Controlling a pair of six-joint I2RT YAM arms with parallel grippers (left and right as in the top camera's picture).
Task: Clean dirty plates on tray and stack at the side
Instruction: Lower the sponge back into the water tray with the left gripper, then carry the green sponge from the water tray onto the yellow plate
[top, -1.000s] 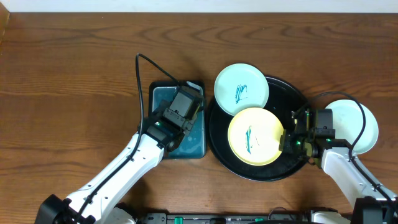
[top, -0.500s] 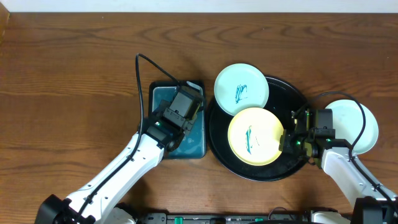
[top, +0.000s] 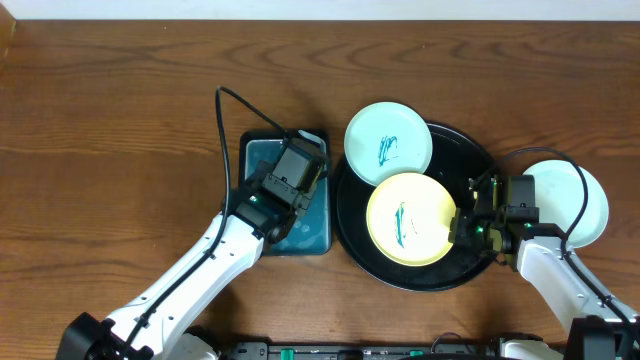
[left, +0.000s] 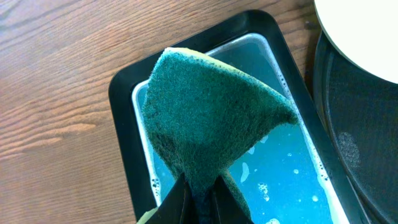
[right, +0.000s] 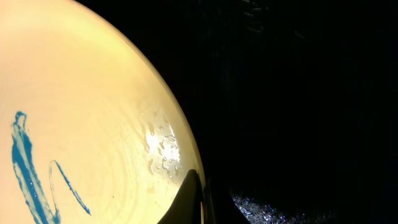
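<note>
Sitting in the middle of the black tray (top: 462, 160), the yellow plate (top: 411, 218) carried a teal scribble (top: 400, 225) that ran roughly from 12 to 6 o'clock across its left half. The right tool (right: 200, 199) was closed at the plate's 3 o'clock edge and seemed to pinch the rim there, which would steady the plate for wiping. A marked mint plate (top: 388, 144) overlapped the tray's rim at 11 o'clock from the yellow one. A clean mint plate (top: 570, 205) lay off the tray on the tabletop (top: 120, 120) at 3 o'clock. The left tool (left: 199, 186) was clamped on a green sponge (left: 211, 118) above the small teal tray (top: 305, 238) of water. From the sponge the yellow plate lay at about 3 o'clock, with the scribble on the near side. The left arm looked better placed to scrub, stroking along the mark's long axis.
</note>
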